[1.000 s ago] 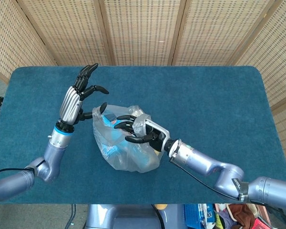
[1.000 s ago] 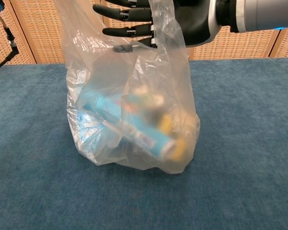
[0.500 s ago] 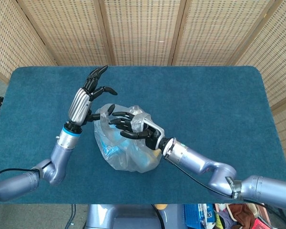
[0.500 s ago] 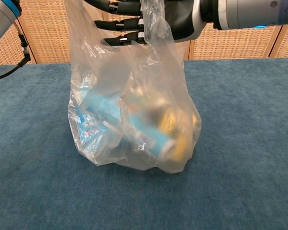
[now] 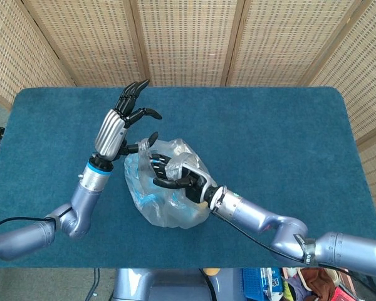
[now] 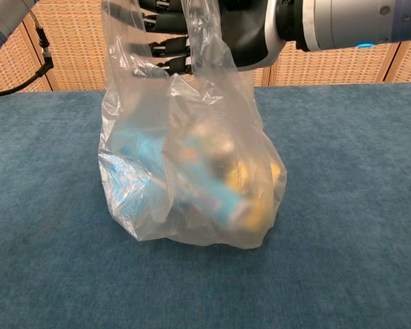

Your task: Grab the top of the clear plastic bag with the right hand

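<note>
Clear plastic bag, crinkled and bulging with blue and yellow packages, stands on the blue-carpeted bench near its middle, its base resting on the cloth and its upper part drawn upward. From the head view I see my right hand at the top of the bag, its black fingers curled in among the gathered film; from the chest view the same hand sits at the top edge of the picture, with a fold of plastic running up across its fingers. I take it to be holding the bag's top, though the film hides just how the fingers close. My left hand stands upright just beside the bag on its left, fingers spread apart and pointing up, thumb hooked through the plastic, holding up that side. Behind the bench stand woven rattan screen panels.
</note>
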